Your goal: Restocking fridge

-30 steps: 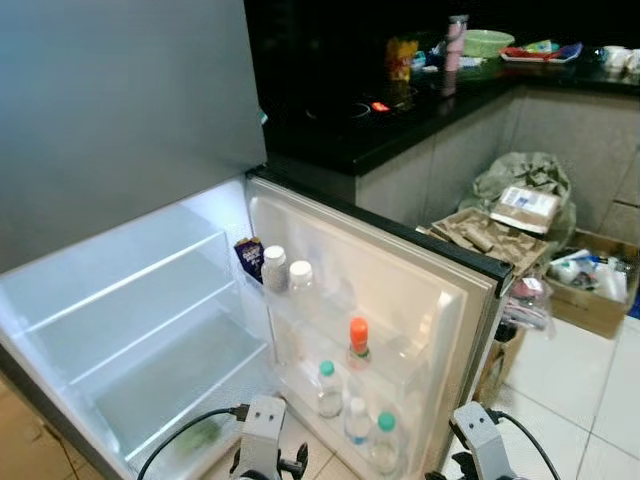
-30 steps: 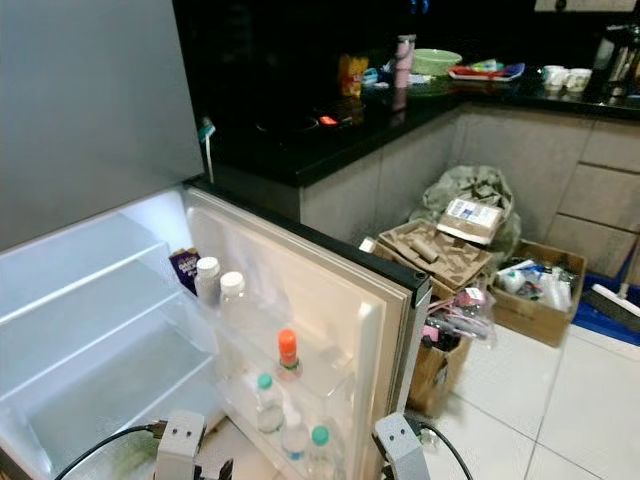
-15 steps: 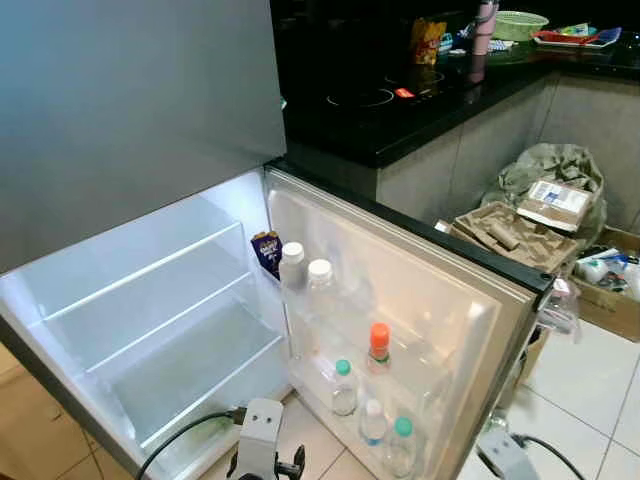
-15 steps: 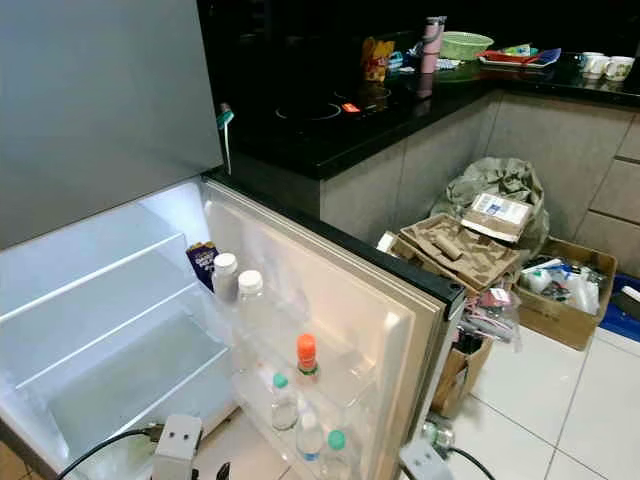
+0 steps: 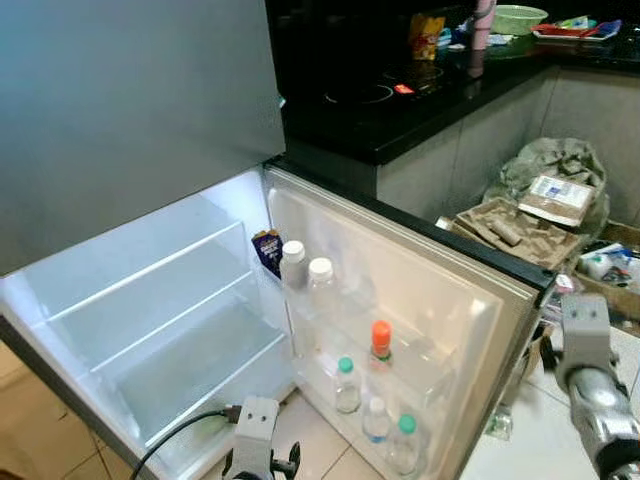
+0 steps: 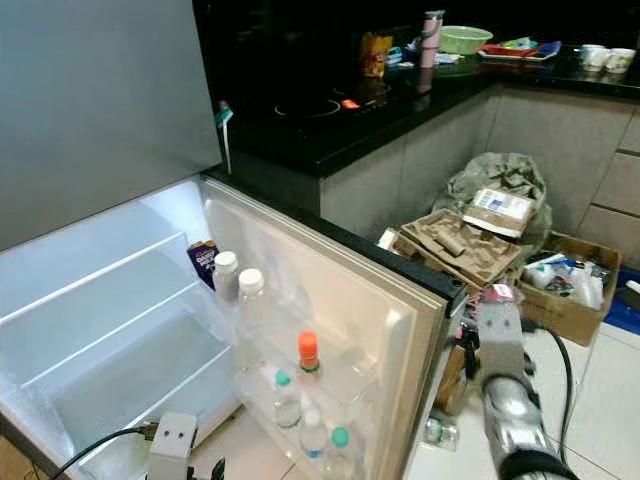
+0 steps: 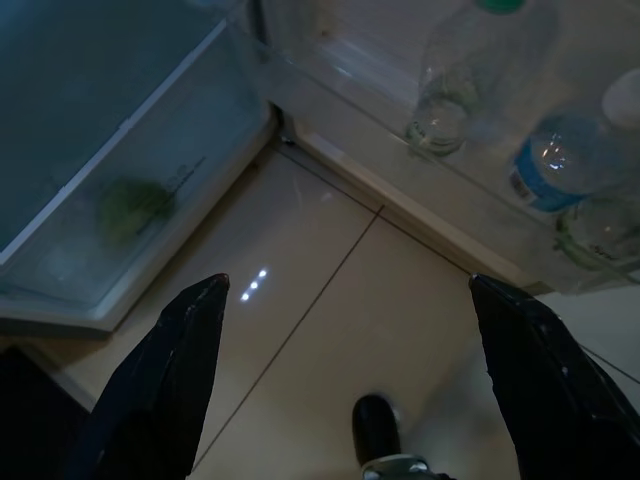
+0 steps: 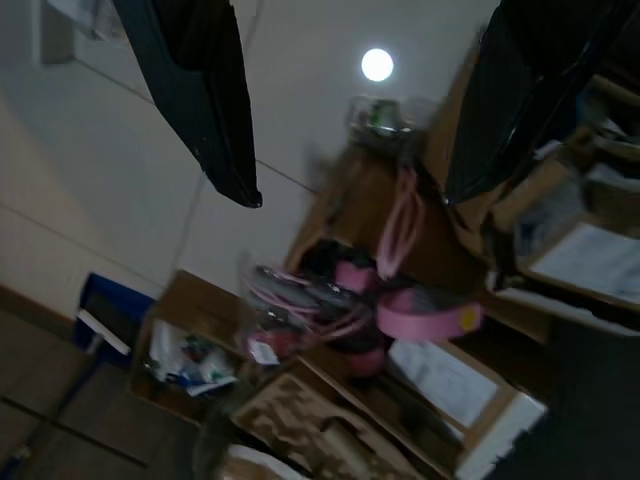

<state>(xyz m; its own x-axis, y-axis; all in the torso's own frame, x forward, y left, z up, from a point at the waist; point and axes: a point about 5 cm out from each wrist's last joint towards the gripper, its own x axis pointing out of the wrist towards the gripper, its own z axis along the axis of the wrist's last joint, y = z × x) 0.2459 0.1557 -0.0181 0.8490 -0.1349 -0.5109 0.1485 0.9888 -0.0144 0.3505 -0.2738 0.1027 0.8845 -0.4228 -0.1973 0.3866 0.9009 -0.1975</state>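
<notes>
I see the fridge [image 5: 150, 300] standing open in front of me, its glass shelves bare and lit, with something green in the bottom drawer [image 7: 135, 205]. The fridge door [image 5: 440, 300] swings out to my right, and its racks carry the stock: two white-capped bottles [image 5: 307, 272] and a purple packet [image 5: 267, 247] on the upper rack, an orange-capped bottle [image 5: 380, 345] lower down, and green-capped bottles [image 5: 346, 385] at the bottom.

My left hand [image 7: 350, 330] hangs low over the tiled floor [image 7: 330, 330] just beside the door's bottom rack, fingers spread wide and holding nothing. My right hand [image 8: 350, 110] is raised beyond the door's outer edge, fingers apart and empty, facing cardboard boxes [image 6: 455, 245] and pink-handled clutter [image 8: 390, 300] on the floor. One small bottle [image 6: 438, 432] lies on the tiles below the door's edge. The black bench [image 6: 380, 110] runs behind.
</notes>
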